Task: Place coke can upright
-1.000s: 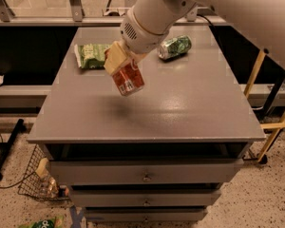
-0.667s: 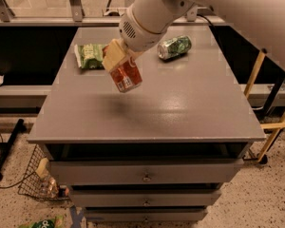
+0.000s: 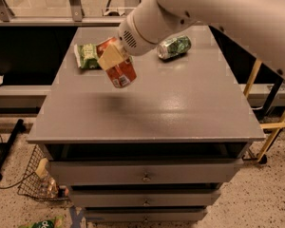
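We are reading no text, brand or number anywhere: the coke can (image 3: 124,75), which the pincer (image 3: 115,61) is clasping tilted in the air above the desk (image 3: 180,109), is showing only an illegible pale patch, and the green can (image 3: 175,46) and green bag (image 3: 87,56) behind it are offering nothing legible.

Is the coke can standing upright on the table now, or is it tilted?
Tilted, and not on the table: the gripper holds the coke can slanted in the air above it, with a shadow beneath.
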`<control>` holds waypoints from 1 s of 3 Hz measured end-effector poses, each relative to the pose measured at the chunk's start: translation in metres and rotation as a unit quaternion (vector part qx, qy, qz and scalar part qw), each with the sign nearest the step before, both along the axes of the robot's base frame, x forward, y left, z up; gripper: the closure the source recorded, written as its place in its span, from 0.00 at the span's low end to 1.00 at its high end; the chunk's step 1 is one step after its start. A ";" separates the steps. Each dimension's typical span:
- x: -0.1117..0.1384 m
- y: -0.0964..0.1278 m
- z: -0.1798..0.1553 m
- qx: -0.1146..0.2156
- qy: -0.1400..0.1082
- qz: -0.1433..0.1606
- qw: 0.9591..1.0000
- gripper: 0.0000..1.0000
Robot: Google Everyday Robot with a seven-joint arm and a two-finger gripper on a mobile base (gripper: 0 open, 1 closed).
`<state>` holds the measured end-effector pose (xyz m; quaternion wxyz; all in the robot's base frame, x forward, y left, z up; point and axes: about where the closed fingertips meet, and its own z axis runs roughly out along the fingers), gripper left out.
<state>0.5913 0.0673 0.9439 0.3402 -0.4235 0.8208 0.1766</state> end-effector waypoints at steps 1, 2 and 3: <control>-0.003 0.004 -0.021 0.030 -0.036 0.007 0.999 1.00; 0.007 0.011 -0.026 0.079 -0.075 0.000 0.994 1.00; 0.014 0.011 -0.016 0.126 -0.107 -0.008 0.986 1.00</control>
